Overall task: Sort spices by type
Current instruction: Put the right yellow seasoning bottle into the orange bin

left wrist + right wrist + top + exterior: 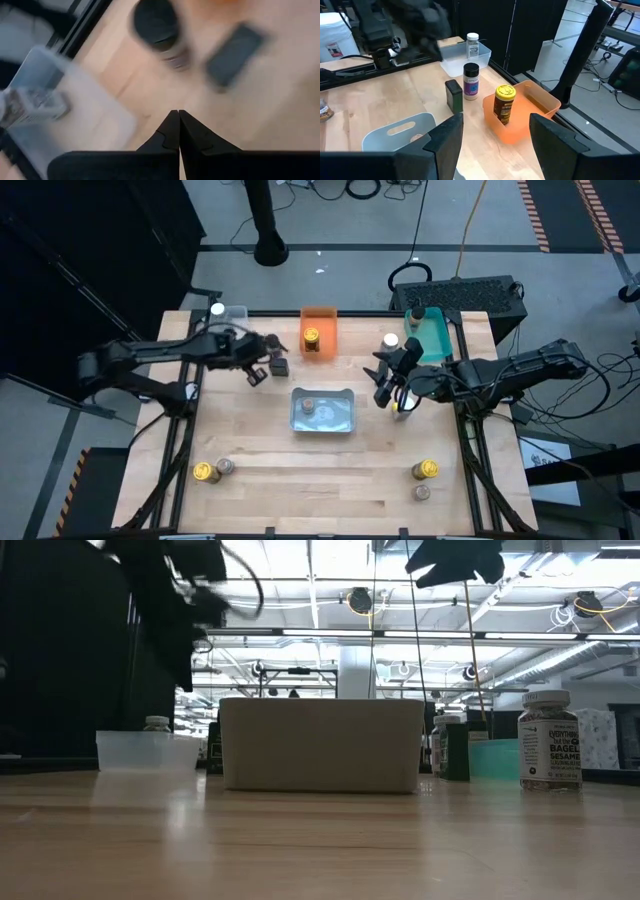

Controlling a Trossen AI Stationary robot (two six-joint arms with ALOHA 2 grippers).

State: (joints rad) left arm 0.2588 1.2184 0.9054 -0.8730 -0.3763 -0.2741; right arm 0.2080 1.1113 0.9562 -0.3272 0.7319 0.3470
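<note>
Showing both arms raised above the table. Left gripper (257, 373): jaws pressed together, holding nothing; a black-lidded jar (159, 30) and a small black tin (234, 47) stand just ahead of the tips, with the clear bin (234, 313) and its white-lidded jar (217, 309) off to one side. Right gripper (385, 383): jaws apart and empty; beyond them a gold-lidded jar (504, 104) stands upright in the orange bin (540, 102), and the grey bin (322, 426) lies near.

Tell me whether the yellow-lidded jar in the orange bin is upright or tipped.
Upright: the yellow-lidded jar stands lid-up inside the orange bin.
</note>
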